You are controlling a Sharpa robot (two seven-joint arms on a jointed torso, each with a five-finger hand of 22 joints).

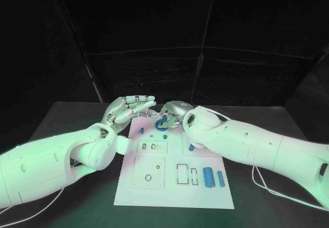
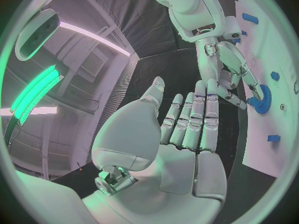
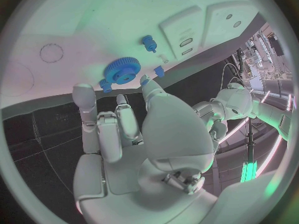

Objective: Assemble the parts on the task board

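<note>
Right hand (image 1: 177, 114) is down at the far end of the task board (image 1: 140, 190), fingers curled in around a blue gear (image 1: 162, 124). In the right wrist view the fingertips (image 3: 82, 92) sit at the gear's (image 3: 122, 70) toothed rim, but whether they truly pinch it or only touch it, I cannot tell. The gear lies flat on the white plate, its round face up, so it has no long axis to speak of.

Left hand (image 1: 127, 110) stands just beside it, palm open and upright, fingers (image 2: 198, 115) straight, side by side and holding nothing. It faces the right hand across the gear, and in the left wrist view the gear (image 2: 261, 98) shows just past those straight fingertips, with the right hand's fingers reaching onto it.

Around the gear: a small blue peg (image 3: 149, 43) stands on the board just beyond the right fingertips, and another small blue piece (image 3: 158, 71) sits close by the thumb side. Further back toward the robot, well away from both hands, two blue cylinders (image 1: 208, 176) lie side by side next to rectangular slots (image 1: 182, 174), their long axes running along the board's length. A small ring outline (image 1: 148, 177) marks the plate nearer the left arm.

The right forearm (image 1: 254, 145) crosses over the board's right edge and hides part of it. The board rests on a black table (image 1: 68, 114), with dark curtained walls behind.
</note>
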